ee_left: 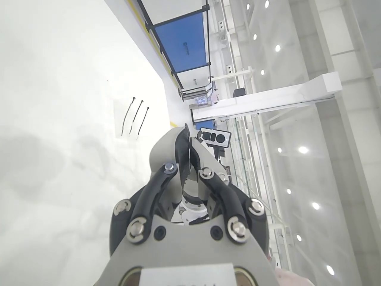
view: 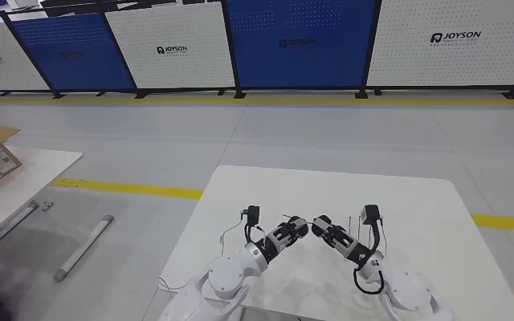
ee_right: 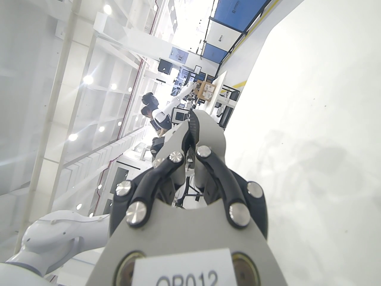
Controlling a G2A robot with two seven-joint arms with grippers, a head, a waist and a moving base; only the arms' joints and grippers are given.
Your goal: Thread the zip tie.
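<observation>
white arms [view: 233, 273]; grey gripper [ee_left: 187, 142], black links [ee_left: 154, 187], silver screws [ee_left: 136, 229].

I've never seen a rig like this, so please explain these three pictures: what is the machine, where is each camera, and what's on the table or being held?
It is a two-armed robot at a white table. The top view looks down from a camera above its arms, which meet mid-table. The other two come from cameras on each wrist, looking along that arm's own pincer. The left gripper and right gripper both have their fingers closed; a thin black zip tie is pinched at the fingertips, though I cannot make out which gripper has it. Three black zip ties lie side by side on the table.
</observation>
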